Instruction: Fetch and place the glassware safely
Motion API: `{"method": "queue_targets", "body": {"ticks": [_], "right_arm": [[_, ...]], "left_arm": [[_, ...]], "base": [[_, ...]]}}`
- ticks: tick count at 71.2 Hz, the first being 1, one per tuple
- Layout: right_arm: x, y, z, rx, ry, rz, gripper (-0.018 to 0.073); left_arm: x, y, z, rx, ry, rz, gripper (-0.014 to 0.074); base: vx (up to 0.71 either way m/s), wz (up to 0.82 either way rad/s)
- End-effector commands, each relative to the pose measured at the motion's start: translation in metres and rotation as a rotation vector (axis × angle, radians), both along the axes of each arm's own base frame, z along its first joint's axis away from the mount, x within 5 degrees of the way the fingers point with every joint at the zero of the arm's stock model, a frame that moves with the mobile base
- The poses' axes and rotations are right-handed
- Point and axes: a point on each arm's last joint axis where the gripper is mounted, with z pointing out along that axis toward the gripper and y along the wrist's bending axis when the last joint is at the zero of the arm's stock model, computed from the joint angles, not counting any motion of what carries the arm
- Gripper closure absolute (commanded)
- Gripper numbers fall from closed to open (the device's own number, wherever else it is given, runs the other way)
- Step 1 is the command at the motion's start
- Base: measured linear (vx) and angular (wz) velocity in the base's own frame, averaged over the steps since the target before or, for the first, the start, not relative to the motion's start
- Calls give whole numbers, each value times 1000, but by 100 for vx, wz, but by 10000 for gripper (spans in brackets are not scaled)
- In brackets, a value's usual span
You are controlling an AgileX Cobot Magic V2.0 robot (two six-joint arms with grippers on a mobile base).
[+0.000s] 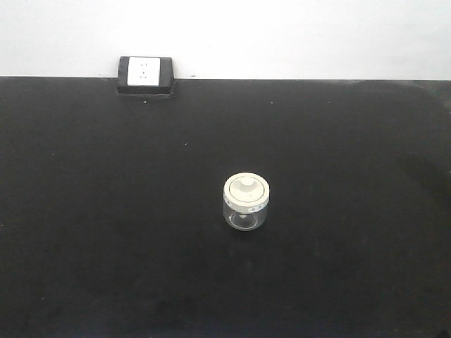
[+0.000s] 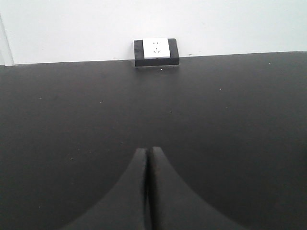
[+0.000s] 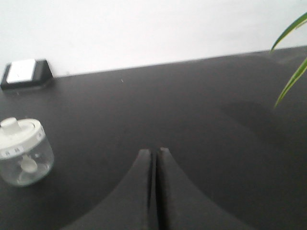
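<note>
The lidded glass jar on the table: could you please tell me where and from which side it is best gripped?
Probably across the clear glass wall of the jar, below its wide cream lid, coming in level from the side. It stands upright, and the lid overhangs and may lift off. The right pincer, shut, is nearer.

Clear glass jar (image 1: 246, 212), matt table (image 1: 106, 211)

In your left wrist view, two matte black, smooth fingers (image 2: 136, 191) flare broadly at the base and taper to narrow tips. In your right wrist view, the matching black curved fingers (image 3: 141, 191) show slightly squared tips.
</note>
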Motion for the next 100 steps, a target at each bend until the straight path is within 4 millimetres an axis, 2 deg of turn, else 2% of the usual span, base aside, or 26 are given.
{"method": "queue_targets", "body": {"ticks": [1,16,37,55,100], "right_arm": [[-3,1,5,9,-129,8,563],[-12,1,10,-15,-228,8,563],[-12,1,10,-23,-221,7,563],[-11,0,8,-110,-199,4,563],[-11,0,8,-109,-199,4,563]], "left_arm": [[1,0,-2,-19,-56,-3,603],[1,0,-2,-19,-56,-3,603],[1,0,-2,-19,-55,-3,603],[1,0,-2,-19,-55,-3,603],[1,0,-2,-19,-55,-3,603]], "base": [[0,0],[0,0],[0,0],[0,0],[0,0]]}}
